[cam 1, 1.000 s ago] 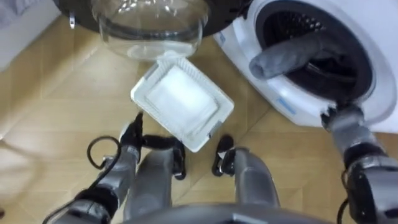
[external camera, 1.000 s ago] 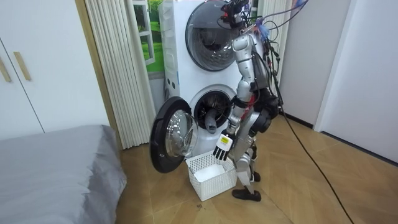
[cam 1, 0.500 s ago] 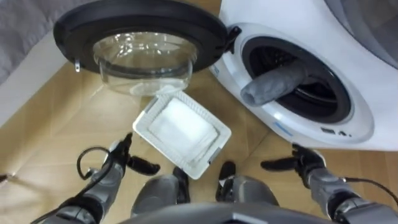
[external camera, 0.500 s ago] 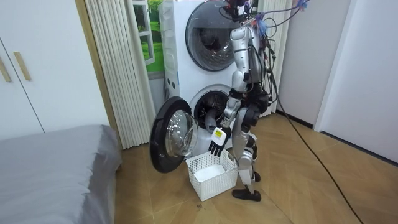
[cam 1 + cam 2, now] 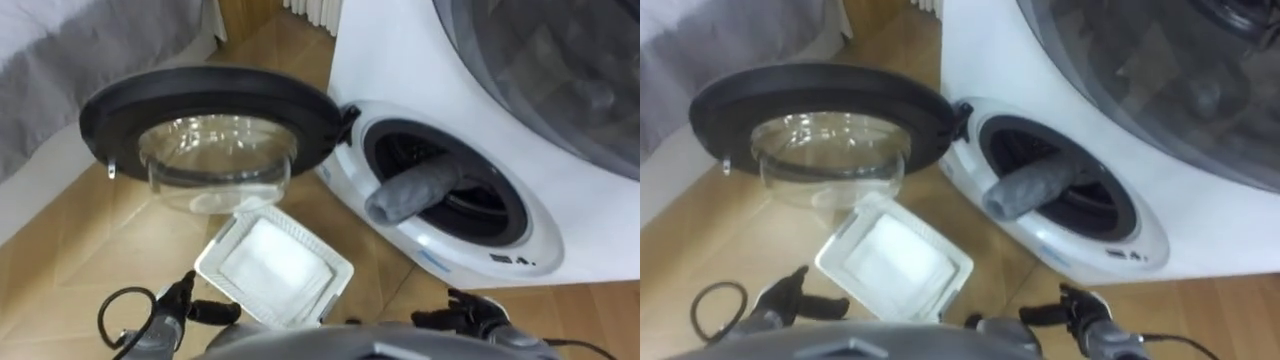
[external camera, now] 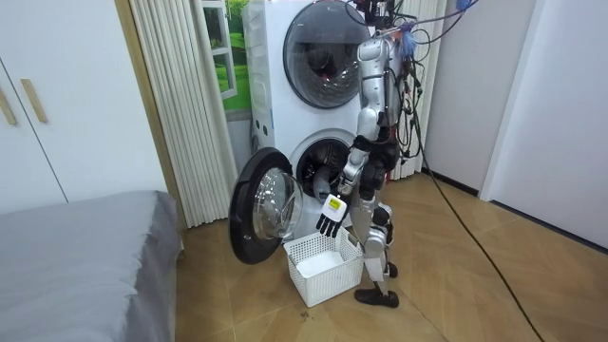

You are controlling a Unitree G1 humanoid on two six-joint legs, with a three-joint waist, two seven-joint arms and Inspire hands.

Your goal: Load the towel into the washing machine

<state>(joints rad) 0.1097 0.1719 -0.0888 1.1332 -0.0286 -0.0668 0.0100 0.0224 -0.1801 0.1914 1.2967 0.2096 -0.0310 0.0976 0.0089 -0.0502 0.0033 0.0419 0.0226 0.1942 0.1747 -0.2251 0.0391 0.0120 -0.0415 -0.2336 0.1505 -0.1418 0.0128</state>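
A rolled grey towel [image 5: 412, 189] lies in the mouth of the lower washing machine [image 5: 455, 255], one end sticking out over the rim and the other inside the dark drum. The round door [image 5: 215, 120] stands swung open to the left. My left hand [image 5: 188, 306] hangs low at the bottom left, fingers straight, holding nothing. At the bottom right my right hand [image 5: 462, 318] is also open and empty, well below the towel. In the room view I stand upright before the machine, my left hand [image 6: 330, 215] above the basket.
An empty white laundry basket [image 5: 272, 270] sits on the wood floor just under the open door, at my feet. A second machine [image 5: 560, 70] is stacked above. A grey bed [image 6: 85, 247] and curtains [image 6: 180, 104] lie to the room view's left.
I have straightened up, so the eye view rose and shifted. My right hand came away from the drum's rim and both hands sank to the bottom edge. The towel stayed in the drum's mouth.
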